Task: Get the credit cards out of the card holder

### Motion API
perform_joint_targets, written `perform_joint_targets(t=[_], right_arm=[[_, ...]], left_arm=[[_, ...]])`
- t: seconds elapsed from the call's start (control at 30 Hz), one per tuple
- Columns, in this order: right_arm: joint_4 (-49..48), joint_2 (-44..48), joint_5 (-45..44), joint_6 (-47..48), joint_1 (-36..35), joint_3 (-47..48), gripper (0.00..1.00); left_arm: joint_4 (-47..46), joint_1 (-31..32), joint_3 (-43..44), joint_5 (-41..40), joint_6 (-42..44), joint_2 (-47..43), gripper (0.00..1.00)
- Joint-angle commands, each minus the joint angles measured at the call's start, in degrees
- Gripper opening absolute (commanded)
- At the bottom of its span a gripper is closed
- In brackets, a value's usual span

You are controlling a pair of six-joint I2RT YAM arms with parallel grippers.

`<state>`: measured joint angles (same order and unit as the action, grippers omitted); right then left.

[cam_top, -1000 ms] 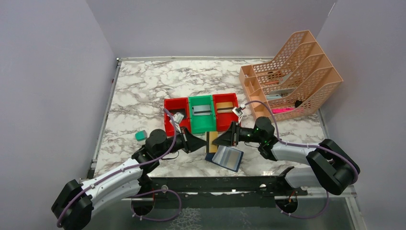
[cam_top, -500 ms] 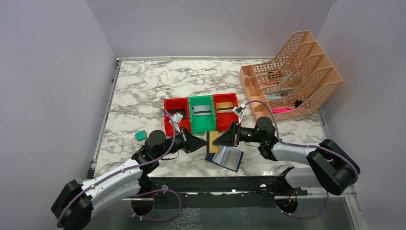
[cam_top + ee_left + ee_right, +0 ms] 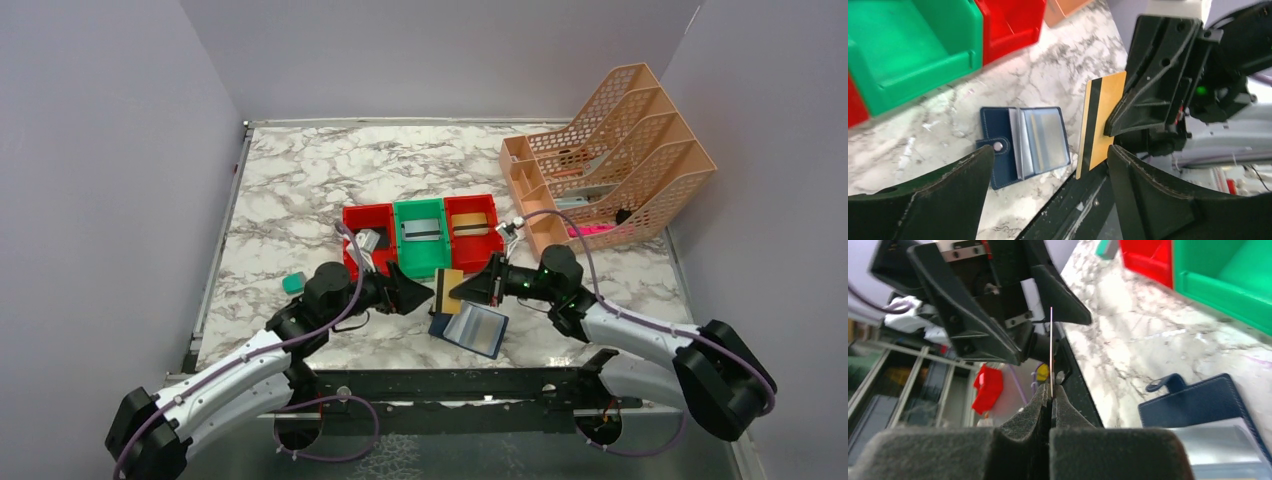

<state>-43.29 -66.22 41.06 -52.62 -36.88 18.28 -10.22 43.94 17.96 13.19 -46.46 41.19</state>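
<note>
The gold card [image 3: 1100, 125] is out, pinched by the right gripper [image 3: 1050, 396] in the air near the open card holder [image 3: 1023, 142] on the marble table [image 3: 300, 180]. The left gripper [image 3: 428, 297] is spread, facing it. If more cards are inside, I cannot tell.

Left arm [image 3: 250, 355]: stretched from lower left toward frame centre.
Left end effector [image 3: 425, 296]: fingers spread wide.
Right arm [image 3: 630, 325]: stretched in from lower right.
Right end effector [image 3: 463, 292]: pinched on gold card [image 3: 447, 290], tip-to-tip with the left.
</note>
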Motion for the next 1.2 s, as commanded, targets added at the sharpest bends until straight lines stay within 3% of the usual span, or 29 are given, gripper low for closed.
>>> perform_joint_targets(t=[0.0,0.17,0.3,0.5,0.73,0.9,1.07,1.17], right_arm=[[17.64,7.63,-12.70,9.00,0.15,3.49,0.01],[30.22,15.45,-25.83,16.96,0.15,6.50,0.01],[35.72,18.30,-35.23,22.49,0.15,9.16,0.01],[39.16,15.66,-43.67,29.40,0.17,12.81,0.01],[39.55,7.89,-49.40,36.45,0.15,17.89,0.01],[34.38,1.02,-51.94,44.92,0.15,19.54,0.01],[31.81,-7.49,-51.33,56.88,0.15,22.99,0.02],[29.62,-11.25,-54.58,59.36,0.15,24.55,0.02]], left_arm=[[16.99,-0.27,8.15,-10.19,7.46,-2.16,0.89],[33.59,-0.26,18.24,-23.10,11.03,-1.01,0.94],[41.23,-0.27,24.40,-31.17,14.15,-0.42,0.95],[43.34,-0.27,24.17,-37.61,19.70,-3.79,0.99],[43.93,-0.33,19.46,-41.16,19.39,-9.55,0.99],[43.68,-0.26,18.93,-45.65,18.84,-12.25,0.99],[43.23,-0.26,18.44,-45.16,18.76,-12.40,0.99],[43.09,-0.26,18.74,-44.58,18.78,-10.91,0.99]])
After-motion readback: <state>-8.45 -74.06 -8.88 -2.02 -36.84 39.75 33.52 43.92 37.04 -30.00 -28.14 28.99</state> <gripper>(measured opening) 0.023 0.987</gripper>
